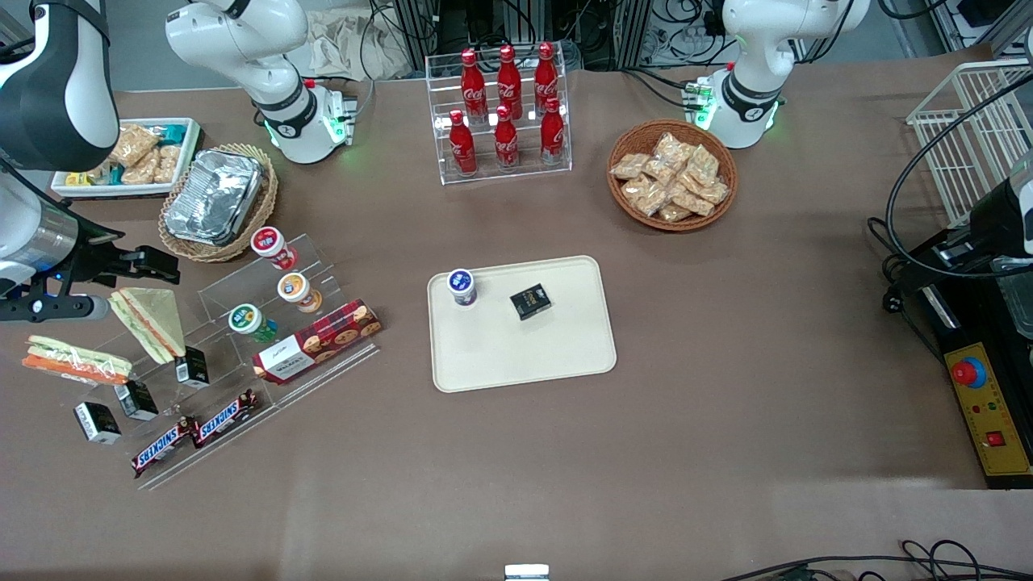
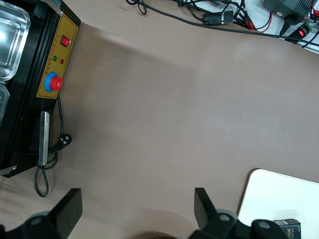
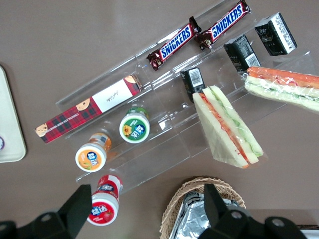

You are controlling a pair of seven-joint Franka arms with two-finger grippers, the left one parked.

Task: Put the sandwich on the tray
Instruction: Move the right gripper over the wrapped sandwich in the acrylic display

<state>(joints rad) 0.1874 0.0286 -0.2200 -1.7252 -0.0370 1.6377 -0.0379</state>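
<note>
Brown cloth covers the worktop [image 1: 726, 420], and the goods on it are laid out like a small shop counter. Toward the working arm's end stands a stepped clear acrylic display [image 1: 266, 323], its tiers sloped so each item faces up and can be reached from above. The sandwich [image 1: 77, 361] with the orange-red band lies flat on its wrapped side at the outer end of that display, long edge showing — a pose that offers its narrow thickness to a two-finger grasp. Just beside it, the other sandwich [image 1: 152, 321] leans with its broad bread face up; it is close enough that a careless descent could catch the wrong one.

The right arm's gripper [image 1: 157, 266] hovers above the display with its fingers [image 3: 75, 209] spread apart and nothing between them, near the foil container [image 1: 214, 196] in its wicker basket and not yet over the target. From the wrist camera the sandwich [image 3: 284, 87] sits off toward the Snickers bars [image 3: 202, 32], so the arm probably needs to shift sideways before lowering.

The tray [image 1: 557, 355] waits mid-worktop, well apart from the display. A yogurt cup [image 1: 462, 286] and a small black box [image 1: 530, 301] already occupy its farther part, which leaves the nearer stretch bare — likely the sensible spot for the sandwich.
</note>
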